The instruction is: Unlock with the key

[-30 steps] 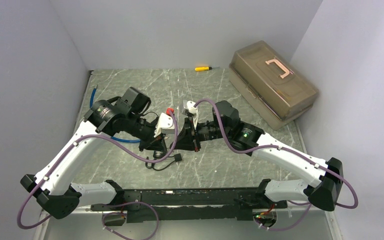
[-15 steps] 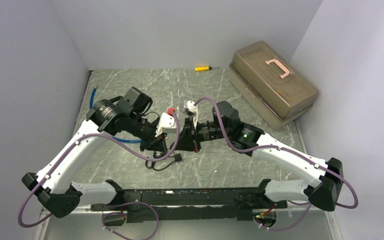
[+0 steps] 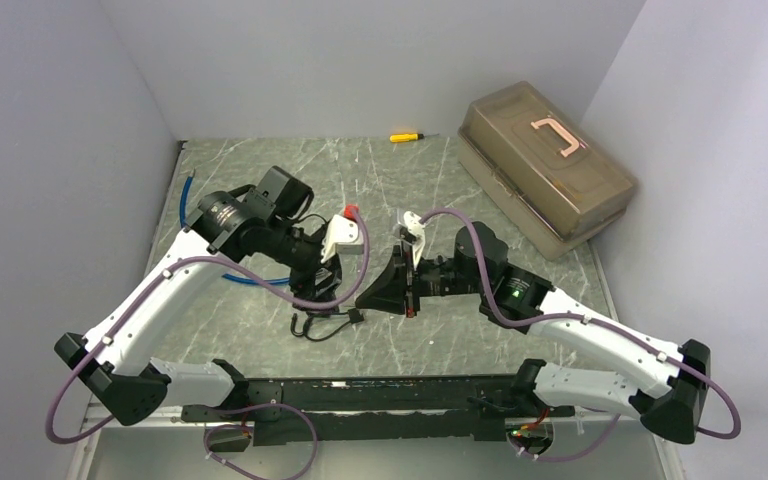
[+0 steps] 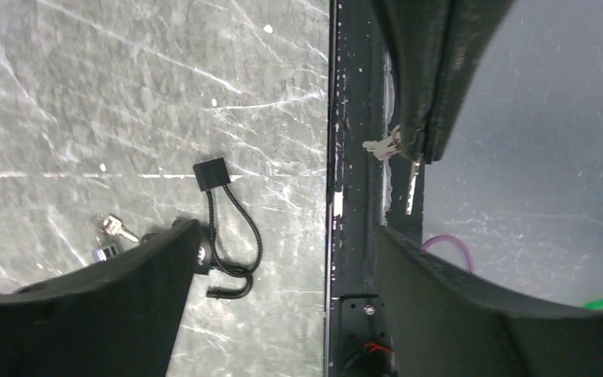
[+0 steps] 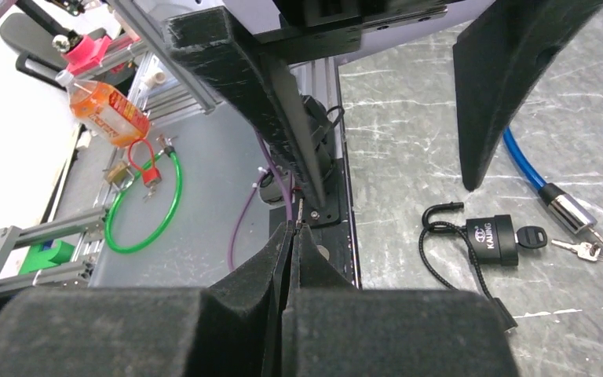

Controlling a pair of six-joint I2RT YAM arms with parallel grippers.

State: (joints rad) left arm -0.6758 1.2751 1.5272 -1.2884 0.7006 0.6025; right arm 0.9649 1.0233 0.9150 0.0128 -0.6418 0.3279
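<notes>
A black padlock [image 5: 493,239] lies on the table with a black-headed key [image 5: 531,235] at its side. One end of its cable shackle [image 5: 440,212] is free. My left gripper [image 4: 286,236] hangs open above it, and one finger hides part of the padlock [image 4: 204,255]. My right gripper [image 5: 294,226] is shut on a thin silver key [image 4: 411,184], whose blade pokes out past the tips. In the top view the left gripper [image 3: 325,280] and right gripper [image 3: 368,298] hover close together over the padlock [image 3: 325,322].
A blue cable lock [image 5: 528,169] and a small ring of keys [image 5: 589,250] lie next to the padlock. A brown toolbox [image 3: 545,170] stands at the back right, a yellow screwdriver [image 3: 405,137] by the back wall. The black base rail [image 3: 380,395] runs along the near edge.
My left gripper has opened, and the padlock now lies on the table. My right arm has shifted slightly to the right, still shut.
</notes>
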